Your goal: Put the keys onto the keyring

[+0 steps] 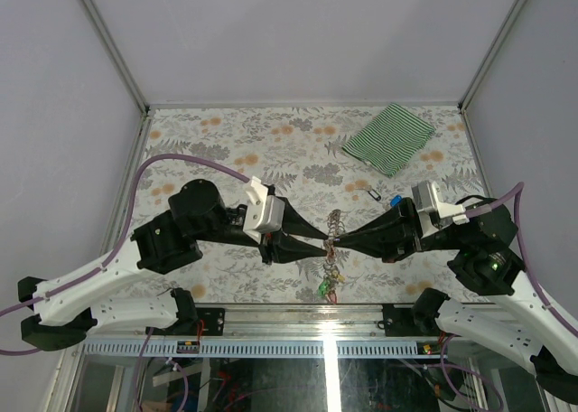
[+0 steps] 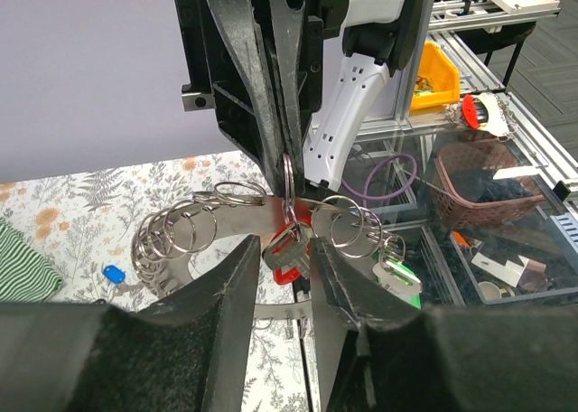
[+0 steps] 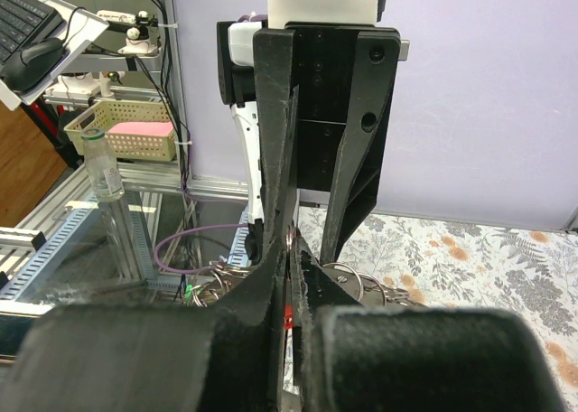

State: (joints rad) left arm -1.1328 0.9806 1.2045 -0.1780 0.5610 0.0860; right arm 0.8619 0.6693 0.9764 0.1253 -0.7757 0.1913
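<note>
- My 2 arms meet over the near edge of the floral table (image 1: 226,150), and the keyring (image 2: 194,227) hangs in the air between them.
- My right gripper (image 3: 287,269) has its jaws pressed together on 1 loop of the keyring, holding the chain of coiled loops up.
- My left gripper (image 1: 318,243) has its jaws partly apart. A red-tagged key (image 2: 289,269) sits between them, and they are still open around it, right against the held loop.
- A cluster of keys (image 1: 330,284) dangles below the ring, among them a green-tagged key (image 2: 398,276), so I judge several are already threaded on.
- At least 2 keys lie loose on the table, well apart from the ring: a blue-tagged key (image 1: 395,199) and a dark key (image 1: 375,192) just beside it.
- I cannot tell whether the red-tagged key is fully on the loop.
- I judge the task partly done: the red key needs finishing, then the loose ones.
- A green-striped cloth (image 1: 390,137) lies far back, untouched.
</note>
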